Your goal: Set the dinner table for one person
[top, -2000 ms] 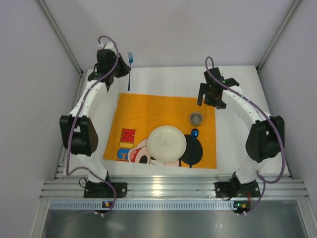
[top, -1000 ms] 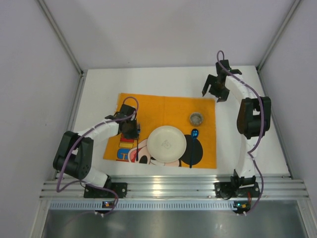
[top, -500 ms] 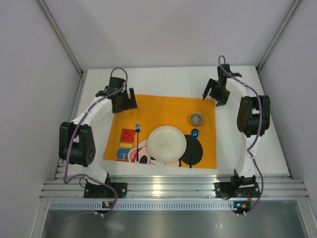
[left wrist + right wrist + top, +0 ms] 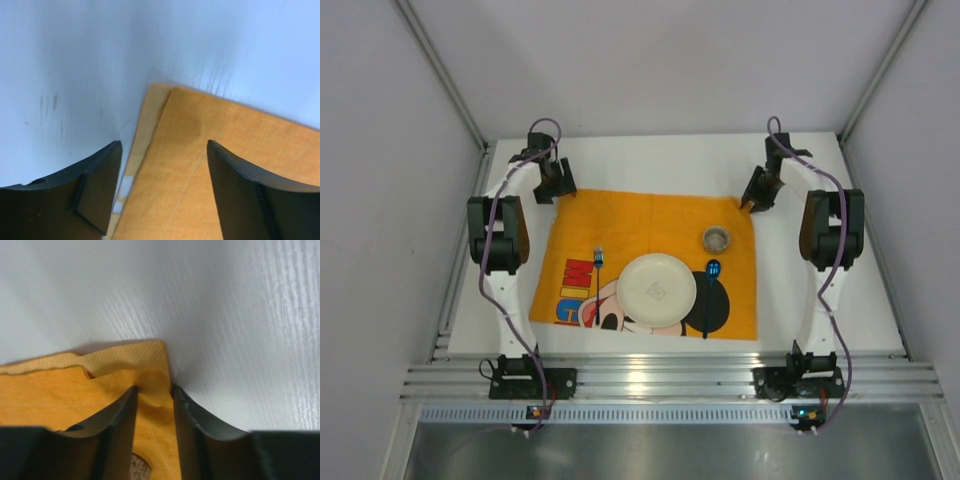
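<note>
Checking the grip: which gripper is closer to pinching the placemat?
The right gripper: still closing on the placemat at its far right corner; the left gripper is wide open above the other corner.

Even, bright light; wrist views perhaps blurred.

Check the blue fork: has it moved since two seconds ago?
Yes. The blue fork moved nearer, from beyond the far-left corner of the orange placemat to lying on it, just left of the white plate.

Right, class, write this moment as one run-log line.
left gripper: open at placemat far-left corner | right gripper: closing on far-right corner | plate, fork, spoon, cup: on placemat
</note>
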Action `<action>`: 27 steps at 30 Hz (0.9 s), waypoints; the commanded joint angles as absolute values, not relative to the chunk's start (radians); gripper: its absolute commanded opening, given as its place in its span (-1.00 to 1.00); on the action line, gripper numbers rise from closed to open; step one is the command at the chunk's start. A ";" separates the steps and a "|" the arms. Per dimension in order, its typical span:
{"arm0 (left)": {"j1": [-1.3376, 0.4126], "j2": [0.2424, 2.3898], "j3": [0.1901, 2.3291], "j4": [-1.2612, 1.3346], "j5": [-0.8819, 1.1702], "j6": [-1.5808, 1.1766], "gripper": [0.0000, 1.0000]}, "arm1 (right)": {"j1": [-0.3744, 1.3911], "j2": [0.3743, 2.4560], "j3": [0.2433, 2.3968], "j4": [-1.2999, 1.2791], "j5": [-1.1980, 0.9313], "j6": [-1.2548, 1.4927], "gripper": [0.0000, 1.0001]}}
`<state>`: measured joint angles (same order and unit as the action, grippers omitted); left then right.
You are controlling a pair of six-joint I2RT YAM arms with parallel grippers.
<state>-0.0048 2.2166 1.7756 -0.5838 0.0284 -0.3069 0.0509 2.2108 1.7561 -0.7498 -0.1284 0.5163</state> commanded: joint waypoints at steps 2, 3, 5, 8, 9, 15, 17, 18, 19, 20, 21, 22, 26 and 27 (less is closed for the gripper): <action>-0.008 2.290 1.836 -0.631 0.035 -0.282 0.20 | 0.080 2.292 1.787 -0.753 -0.170 0.514 -0.55; -0.008 2.298 1.836 -0.629 0.054 -0.285 0.07 | 0.083 2.302 1.795 -0.756 -0.175 0.515 -0.75; -0.008 2.306 1.833 -0.629 0.075 -0.290 -0.23 | 0.083 2.316 1.827 -0.756 -0.181 0.518 -0.95; -0.008 2.313 1.832 -0.620 0.126 -0.301 -0.88 | 0.077 2.362 1.913 -0.765 -0.175 0.525 -1.00; -0.008 2.310 1.833 -0.618 0.129 -0.307 -1.00 | 0.075 2.373 1.943 -0.772 -0.175 0.528 -1.00; -0.008 2.322 1.920 -0.618 0.111 -0.334 -1.00 | 0.035 2.500 2.256 -0.848 -0.173 0.561 -1.00; -0.006 2.345 1.976 -0.618 0.094 -0.348 -1.00 | 0.020 2.525 2.344 -0.854 -0.176 0.577 -1.00; -0.008 2.353 1.996 -0.626 0.072 -0.360 -1.00 | 0.017 2.548 2.368 -0.853 -0.179 0.581 -1.00; -0.008 2.361 2.037 -0.627 0.066 -0.364 -1.00 | 0.014 2.560 2.409 -0.854 -0.181 0.584 -1.00; -0.008 2.378 2.057 -0.630 0.055 -0.365 -1.00 | 0.008 2.572 2.419 -0.854 -0.181 0.589 -1.00; -0.008 2.384 2.075 -0.630 0.048 -0.373 -1.00 | 0.008 2.576 2.424 -0.853 -0.179 0.594 -1.00; -0.008 2.391 2.110 -0.634 0.040 -0.376 -1.00 | 0.008 2.577 2.424 -0.851 -0.173 0.598 -1.00; 0.026 2.407 2.152 -0.630 0.025 -0.399 -1.00 | -0.032 2.573 2.414 -0.839 -0.132 0.598 -1.00; 0.028 2.407 2.155 -0.630 0.020 -0.405 -1.00 | -0.035 2.571 2.414 -0.822 -0.135 0.598 -1.00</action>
<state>0.0021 2.4050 2.0987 -0.6365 0.0551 -0.3729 0.0006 2.5690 2.3703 -0.8593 -0.1722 0.5831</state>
